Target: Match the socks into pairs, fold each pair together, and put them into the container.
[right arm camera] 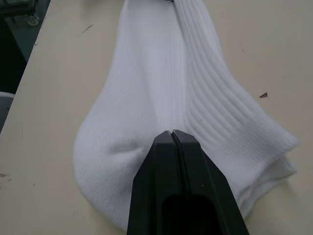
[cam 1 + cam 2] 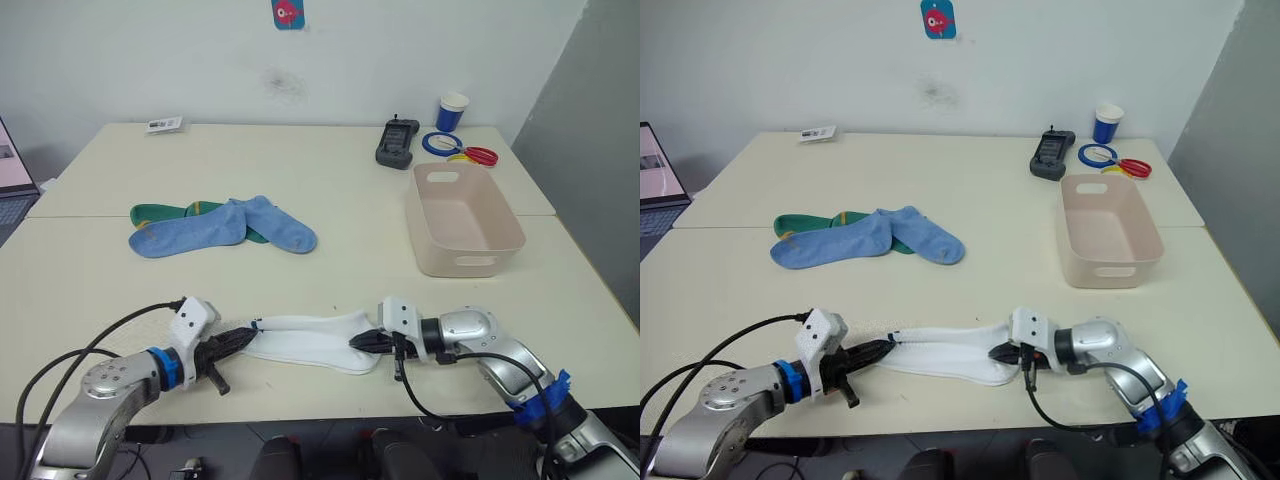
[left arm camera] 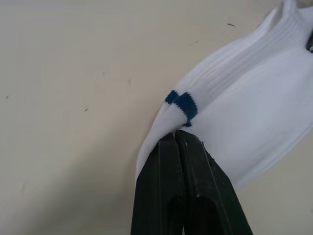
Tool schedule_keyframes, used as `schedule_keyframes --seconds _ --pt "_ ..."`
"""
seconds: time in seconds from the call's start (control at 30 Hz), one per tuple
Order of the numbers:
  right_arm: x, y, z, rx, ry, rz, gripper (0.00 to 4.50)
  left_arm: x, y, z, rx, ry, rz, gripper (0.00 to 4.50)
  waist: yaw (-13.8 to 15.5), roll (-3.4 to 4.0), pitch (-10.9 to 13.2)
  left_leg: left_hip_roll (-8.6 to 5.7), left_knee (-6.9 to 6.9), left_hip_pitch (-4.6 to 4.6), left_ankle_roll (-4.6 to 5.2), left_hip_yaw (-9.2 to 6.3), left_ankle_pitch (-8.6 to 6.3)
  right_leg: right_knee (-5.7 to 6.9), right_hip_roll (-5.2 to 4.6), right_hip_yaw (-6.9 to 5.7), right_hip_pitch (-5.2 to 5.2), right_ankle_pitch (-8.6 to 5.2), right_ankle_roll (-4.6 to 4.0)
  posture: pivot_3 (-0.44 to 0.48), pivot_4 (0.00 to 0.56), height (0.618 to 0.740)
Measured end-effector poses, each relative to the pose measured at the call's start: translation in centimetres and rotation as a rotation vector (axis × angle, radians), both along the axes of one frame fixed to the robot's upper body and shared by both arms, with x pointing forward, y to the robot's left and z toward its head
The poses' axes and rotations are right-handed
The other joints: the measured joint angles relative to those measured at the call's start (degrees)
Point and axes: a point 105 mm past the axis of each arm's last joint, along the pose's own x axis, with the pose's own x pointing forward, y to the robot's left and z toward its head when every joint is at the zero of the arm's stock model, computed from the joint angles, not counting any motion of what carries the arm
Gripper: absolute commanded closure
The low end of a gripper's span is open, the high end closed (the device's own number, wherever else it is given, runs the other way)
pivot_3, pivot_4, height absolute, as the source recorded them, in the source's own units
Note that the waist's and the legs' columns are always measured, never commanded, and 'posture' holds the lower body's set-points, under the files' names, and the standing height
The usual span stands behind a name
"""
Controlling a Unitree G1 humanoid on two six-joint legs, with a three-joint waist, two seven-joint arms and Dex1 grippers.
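Observation:
The white socks (image 2: 310, 340) lie stacked flat near the table's front edge, their dark blue toe trim (image 3: 183, 104) at the left end. My left gripper (image 2: 245, 336) is shut on that toe end. My right gripper (image 2: 362, 340) is shut on the opposite end, by the heel and cuff. Two light blue socks (image 2: 215, 230) lie overlapping at mid-left, partly covering dark green socks (image 2: 158, 212) with yellow marks. The pale pink container (image 2: 500, 243) stands open at the right, nothing inside it.
Behind the container are a black device (image 2: 397, 143), a blue-and-white cup (image 2: 452, 112), and blue and red rings (image 2: 460, 150). A small card (image 2: 163, 124) lies at the far left. A laptop (image 2: 12, 190) is at the left edge.

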Motion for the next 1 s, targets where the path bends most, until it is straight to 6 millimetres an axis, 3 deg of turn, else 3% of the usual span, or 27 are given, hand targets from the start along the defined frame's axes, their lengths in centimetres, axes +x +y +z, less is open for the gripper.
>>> schedule_keyframes --seconds 0.17,0.37,0.47,0.57,0.63,0.7,1.0 --pt "-0.1 0.4 1.1 0.065 0.049 -0.025 4.50 -0.2 -0.7 0.5 -0.058 0.025 -0.014 4.46 0.0 0.00 0.0 0.00 0.01 -0.06 0.00 -0.01 0.00 0.00 0.00 0.00 -0.04 0.00 0.00 0.000 0.150 0.740" --pt "0.4 1.9 4.2 0.146 0.004 -0.026 4.50 -0.1 -2.6 3.2 -0.120 -0.020 -0.109 4.46 0.0 -0.01 0.0 -0.01 0.02 -0.06 -0.01 -0.03 0.00 0.00 0.01 -0.01 -0.03 0.00 0.01 0.000 0.150 0.740" --pt "1.1 2.6 3.6 0.136 -0.004 -0.056 4.50 1.5 -2.7 4.1 -0.095 -0.077 -0.091 4.46 0.0 -0.01 0.0 -0.04 0.02 -0.07 -0.01 -0.03 0.00 0.01 0.03 -0.01 -0.03 0.00 0.00 0.000 0.150 0.740" --pt "2.1 2.8 2.0 0.098 -0.013 -0.104 4.50 3.3 -1.8 2.7 0.000 -0.086 -0.028 4.46 0.0 -0.01 0.0 -0.04 0.03 -0.07 -0.01 0.01 0.00 0.01 0.04 0.03 -0.04 0.01 0.01 0.000 0.150 0.740" --pt "2.7 2.4 0.8 0.057 -0.030 -0.130 4.50 3.5 -1.4 1.2 0.046 -0.058 -0.019 4.46 -0.1 -0.01 0.0 -0.04 0.03 -0.10 -0.01 0.06 0.00 0.00 0.04 0.08 -0.07 0.01 0.01 0.000 0.150 0.740" --pt "2.9 2.5 0.7 0.060 -0.062 -0.128 4.50 3.5 -1.0 0.5 0.073 -0.052 -0.018 4.46 0.0 -0.02 0.0 -0.02 0.03 -0.12 -0.01 0.05 0.00 0.00 0.04 0.07 -0.10 0.01 0.00 0.000 0.150 0.740" --pt "2.7 2.0 0.8 0.099 -0.058 -0.134 4.50 4.3 -0.7 0.4 0.090 -0.127 -0.008 4.46 0.1 -0.02 0.0 -0.01 0.05 -0.08 0.00 0.04 0.00 0.04 0.02 0.03 -0.04 0.02 0.01 0.000 0.150 0.740"
